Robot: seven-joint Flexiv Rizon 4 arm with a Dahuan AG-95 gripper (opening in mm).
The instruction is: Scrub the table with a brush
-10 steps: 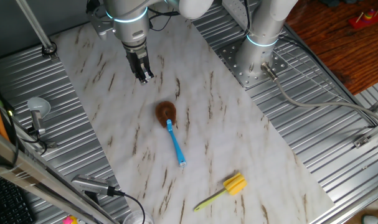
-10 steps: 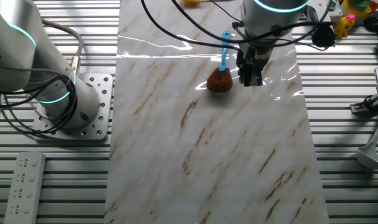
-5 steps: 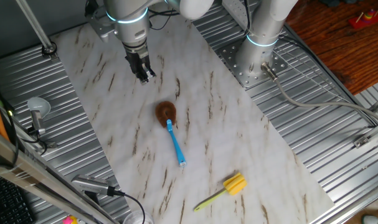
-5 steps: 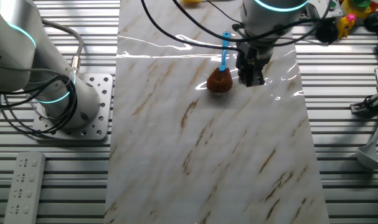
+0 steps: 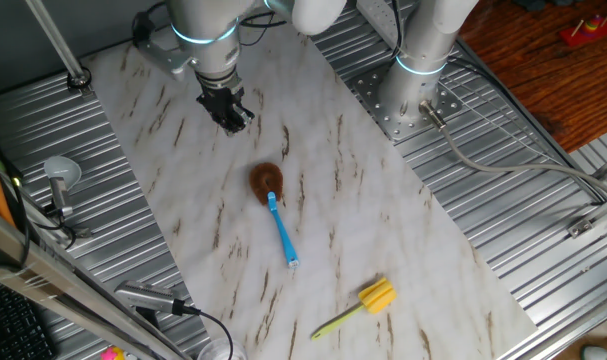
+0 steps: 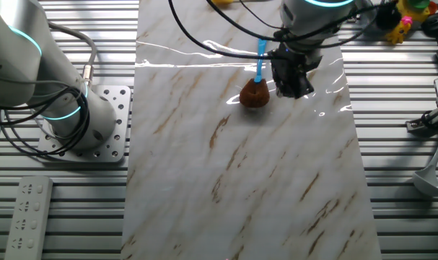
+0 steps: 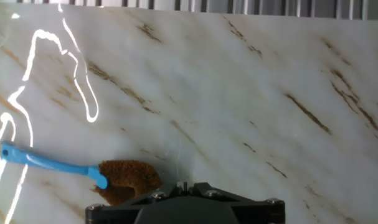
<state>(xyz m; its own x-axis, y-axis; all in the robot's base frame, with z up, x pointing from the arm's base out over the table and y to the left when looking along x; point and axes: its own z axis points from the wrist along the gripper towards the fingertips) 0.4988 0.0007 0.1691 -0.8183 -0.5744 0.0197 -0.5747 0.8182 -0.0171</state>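
The brush lies flat on the white marble-look table [image 5: 383, 230], with its brown bristle head [image 5: 266, 181] toward the arm and its light-blue handle [image 5: 282, 233] pointing away. My gripper [image 5: 233, 121] hangs well above the table a short way beyond the bristle head, shut and empty, not touching the brush. In the other fixed view the gripper [image 6: 292, 89] is just right of the bristle head [image 6: 254, 94]. In the hand view the brush [image 7: 123, 180] lies at the lower left, next to my gripper [image 7: 184, 185].
A yellow-headed brush [image 5: 368, 300] lies near the table's near end. A second arm's base [image 5: 413, 90] stands on the ribbed metal beside the table and shows in the other fixed view [image 6: 67, 108]. A power strip and metal utensils [image 5: 58, 178] lie on the ribbed panels.
My gripper has turned about its wrist. The brush has not moved.
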